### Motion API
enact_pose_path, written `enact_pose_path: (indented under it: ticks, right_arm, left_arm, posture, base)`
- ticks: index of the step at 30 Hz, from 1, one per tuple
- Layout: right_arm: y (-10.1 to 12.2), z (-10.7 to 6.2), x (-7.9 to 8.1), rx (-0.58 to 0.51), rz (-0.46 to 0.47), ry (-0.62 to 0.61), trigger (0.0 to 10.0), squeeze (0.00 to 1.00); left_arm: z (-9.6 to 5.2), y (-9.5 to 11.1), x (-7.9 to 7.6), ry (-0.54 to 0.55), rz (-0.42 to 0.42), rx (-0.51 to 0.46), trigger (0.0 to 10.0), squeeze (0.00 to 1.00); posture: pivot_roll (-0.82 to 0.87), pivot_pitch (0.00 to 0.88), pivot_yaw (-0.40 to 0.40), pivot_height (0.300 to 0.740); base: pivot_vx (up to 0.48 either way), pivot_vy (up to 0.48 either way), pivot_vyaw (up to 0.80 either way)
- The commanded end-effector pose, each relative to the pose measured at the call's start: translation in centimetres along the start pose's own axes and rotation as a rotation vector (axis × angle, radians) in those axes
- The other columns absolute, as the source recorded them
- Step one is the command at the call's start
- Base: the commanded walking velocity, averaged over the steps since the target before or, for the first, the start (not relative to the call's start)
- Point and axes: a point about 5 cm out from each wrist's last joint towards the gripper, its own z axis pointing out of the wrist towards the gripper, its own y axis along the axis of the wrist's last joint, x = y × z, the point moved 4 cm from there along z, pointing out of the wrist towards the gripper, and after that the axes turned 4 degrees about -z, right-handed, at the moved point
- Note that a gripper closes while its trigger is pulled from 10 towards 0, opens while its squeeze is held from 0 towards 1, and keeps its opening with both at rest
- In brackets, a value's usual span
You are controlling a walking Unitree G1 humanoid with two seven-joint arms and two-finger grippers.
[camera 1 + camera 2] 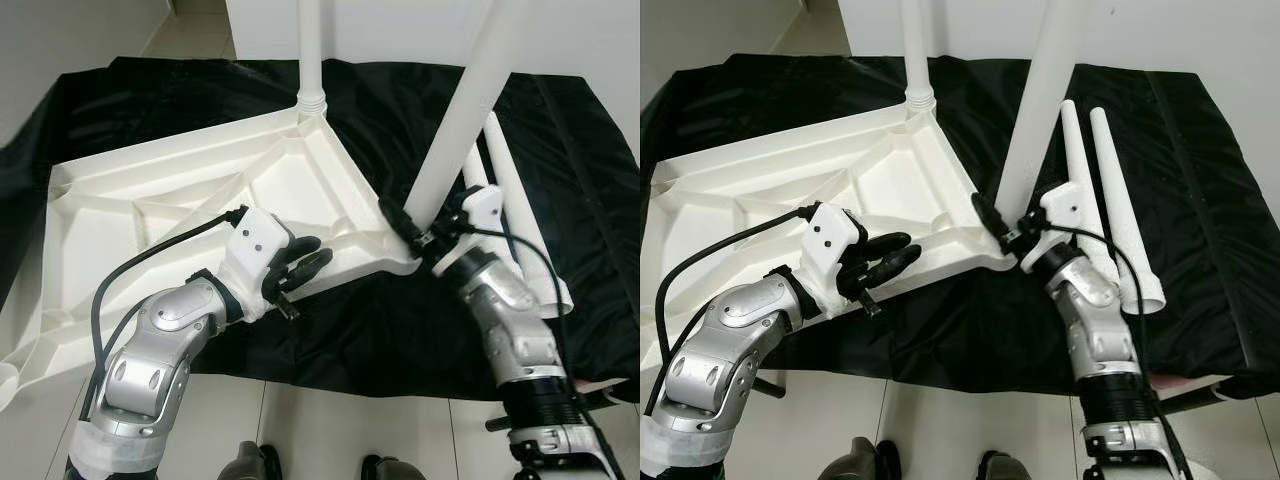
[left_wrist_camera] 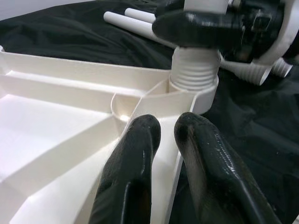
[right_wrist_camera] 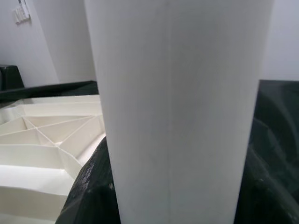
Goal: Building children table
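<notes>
My right tool [image 1: 418,232] pinches a white table leg [image 1: 462,115] standing tilted in the near corner socket of the upturned white tabletop [image 1: 180,190], which lies on a black sheet [image 1: 400,320]; my left tool [image 1: 300,262], fingers slightly open, straddles the tabletop's near edge rib; two spare legs [image 1: 1110,190] lie just beside.

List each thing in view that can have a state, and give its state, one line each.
Tabletop: upside down on the black cloth, ribs up.
Far leg: upright in its corner socket.
Near leg: tilted, threaded end in the near corner socket.
Two spare legs: lying side by side on the cloth.
Left gripper: slightly open at the tabletop's edge.
Right gripper: shut on the near leg.
</notes>
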Motion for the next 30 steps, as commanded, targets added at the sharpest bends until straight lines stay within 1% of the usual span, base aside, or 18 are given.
enact_pose_path:
  ticks: [1,2,4,5,6,8,10,11,12,13,15,16,19,24,26,27,29,30]
  right_arm:
    - [4.5,0.9,-0.6,-0.195,0.046,-0.018,10.0,0.00]
    - [4.5,0.9,-0.6,-0.195,0.046,-0.018,10.0,0.00]
    - [5.7,1.2,-0.5,-0.229,0.033,-0.007,10.0,0.00]
    - [6.1,1.3,-0.1,-0.240,0.016,0.013,10.0,0.00]
    - [6.1,1.3,-0.1,-0.240,0.016,0.013,10.0,0.00]
    - [6.4,1.4,0.6,-0.245,-0.008,0.042,10.0,0.00]
    - [6.4,1.4,0.6,-0.245,-0.008,0.042,10.0,0.00]
    - [5.8,1.3,1.2,-0.224,-0.061,0.056,10.0,0.00]
    - [5.1,1.2,1.6,-0.202,-0.072,0.066,10.0,0.00]
    - [5.1,1.2,1.6,-0.202,-0.072,0.066,10.0,0.00]
    - [3.5,0.8,3.2,-0.143,-0.164,0.123,10.0,0.00]
    - [3.1,0.7,3.5,-0.132,-0.159,0.132,10.0,0.00]
    - [2.7,0.6,3.4,-0.113,-0.130,0.119,10.0,0.00]
    - [2.7,0.6,3.4,-0.113,-0.130,0.119,10.0,0.00]
    - [2.2,0.6,3.2,-0.086,-0.126,0.107,10.0,0.00]
    - [1.1,0.5,2.5,-0.032,-0.153,0.079,10.0,0.00]
    - [1.1,0.5,2.5,-0.032,-0.153,0.079,10.0,0.00]
    - [0.1,0.5,1.9,0.016,-0.182,0.049,10.0,0.00]
  left_arm:
    - [0.0,-0.7,0.2,0.023,-0.019,0.027,10.0,0.00]
    - [0.0,-0.7,0.2,0.023,-0.019,0.027,10.0,0.00]
    - [0.1,-0.6,0.2,0.023,-0.023,0.024,10.0,0.00]
    - [0.2,-0.6,0.3,0.024,-0.022,0.021,10.0,0.00]
    - [0.2,-0.6,0.3,0.024,-0.022,0.021,10.0,0.00]
    - [0.2,-0.5,0.3,0.024,-0.021,0.019,10.0,0.00]
    - [0.2,-0.5,0.3,0.024,-0.021,0.019,10.0,0.00]
    - [0.3,-0.5,0.2,0.024,-0.020,0.019,10.0,0.00]
    - [0.3,-0.6,0.2,0.024,-0.021,0.019,10.0,0.00]
    - [0.3,-0.6,0.2,0.024,-0.021,0.019,10.0,0.00]
    - [0.2,-0.6,0.2,0.025,-0.022,0.019,10.0,0.00]
    - [0.2,-0.6,0.2,0.025,-0.022,0.020,10.0,0.00]
    - [0.2,-0.6,0.2,0.022,-0.020,0.021,10.0,0.00]
    - [0.2,-0.6,0.2,0.022,-0.020,0.021,10.0,0.00]
    - [0.2,-0.6,0.2,0.019,-0.018,0.021,10.0,0.00]
    - [0.3,-0.6,0.1,0.016,-0.016,0.021,10.0,0.00]
    - [0.3,-0.6,0.1,0.016,-0.016,0.021,10.0,0.00]
    - [0.3,-0.6,0.0,0.013,-0.017,0.020,10.0,0.00]
  posture:
    - [-0.11,0.157,0.066,0.740]
    - [-0.11,0.157,0.066,0.740]
    - [-0.11,0.155,0.064,0.740]
    - [-0.11,0.154,0.062,0.740]
    - [-0.11,0.154,0.062,0.740]
    - [-0.11,0.154,0.060,0.740]
    - [-0.11,0.154,0.060,0.740]
    - [-0.11,0.154,0.059,0.740]
    - [-0.11,0.156,0.058,0.740]
    - [-0.11,0.156,0.058,0.740]
    - [-0.11,0.154,0.057,0.740]
    - [-0.11,0.152,0.057,0.740]
    - [-0.11,0.146,0.057,0.740]
    - [-0.11,0.146,0.057,0.740]
    - [-0.11,0.145,0.057,0.740]
    - [-0.11,0.136,0.058,0.740]
    - [-0.11,0.136,0.058,0.740]
    - [-0.11,0.133,0.058,0.740]
  base:
    - [0.000,0.000,0.00]
    - [0.000,0.000,0.00]
    - [0.000,0.000,0.00]
    - [0.000,0.000,0.00]
    - [0.000,0.000,0.00]
    - [0.000,0.000,0.00]
    - [0.000,0.000,0.00]
    - [0.000,0.000,0.00]
    - [0.000,0.000,0.00]
    - [0.000,0.000,0.00]
    - [0.000,0.000,0.00]
    - [0.000,0.000,0.00]
    - [0.000,0.000,0.00]
    - [0.000,0.000,0.00]
    - [0.000,0.000,0.00]
    - [0.000,0.000,0.00]
    - [0.000,0.000,0.00]
    - [0.000,0.000,0.00]
